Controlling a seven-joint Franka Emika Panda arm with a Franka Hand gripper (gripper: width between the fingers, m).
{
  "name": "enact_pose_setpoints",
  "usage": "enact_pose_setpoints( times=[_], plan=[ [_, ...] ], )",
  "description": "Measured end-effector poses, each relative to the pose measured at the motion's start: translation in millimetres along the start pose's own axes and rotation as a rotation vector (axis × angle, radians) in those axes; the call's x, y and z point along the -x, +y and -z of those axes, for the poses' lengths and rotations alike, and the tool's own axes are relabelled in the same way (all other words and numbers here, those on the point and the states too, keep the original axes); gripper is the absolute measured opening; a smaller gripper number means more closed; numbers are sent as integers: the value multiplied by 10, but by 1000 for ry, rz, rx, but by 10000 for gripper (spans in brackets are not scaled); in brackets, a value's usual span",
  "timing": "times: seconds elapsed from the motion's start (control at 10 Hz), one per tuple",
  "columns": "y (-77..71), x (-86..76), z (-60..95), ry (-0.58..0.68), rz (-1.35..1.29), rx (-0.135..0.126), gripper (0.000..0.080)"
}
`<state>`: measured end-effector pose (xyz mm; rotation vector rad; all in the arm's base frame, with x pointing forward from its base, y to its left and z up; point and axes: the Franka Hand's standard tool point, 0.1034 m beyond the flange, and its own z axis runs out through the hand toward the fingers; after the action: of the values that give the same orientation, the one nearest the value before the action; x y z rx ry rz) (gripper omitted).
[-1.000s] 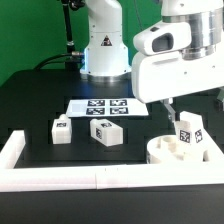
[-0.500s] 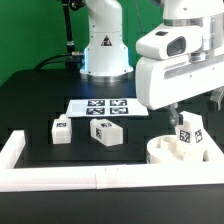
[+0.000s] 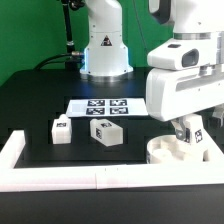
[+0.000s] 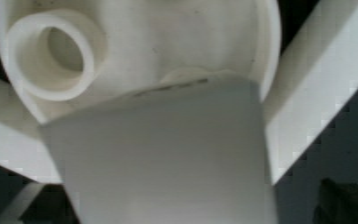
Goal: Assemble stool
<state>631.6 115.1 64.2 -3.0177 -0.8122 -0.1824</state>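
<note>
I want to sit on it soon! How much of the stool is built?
Not much yet. Done, it seems: one leg stands upright on the seat. In hand: the jaws sit low at that leg; they are open and do not grip it. Left: two loose legs lie on the table, away from the seat.

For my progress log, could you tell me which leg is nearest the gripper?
The leg at the seat, right at the gripper; the other two lie on the table, towards the exterior view's left.
</note>
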Motion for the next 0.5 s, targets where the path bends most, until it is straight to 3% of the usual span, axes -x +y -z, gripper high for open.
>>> enact_pose_setpoints(
  times=[0.2,0.3,0.4,0.5],
  plan=[
    [1,-3,6,0,-32,-1,626],
    [3,-2,6,0,-31,-1,448],
    [4,-3,7,0,-32,-1,339],
    [0,-5,7,1,-131,-3,339]
  ],
)
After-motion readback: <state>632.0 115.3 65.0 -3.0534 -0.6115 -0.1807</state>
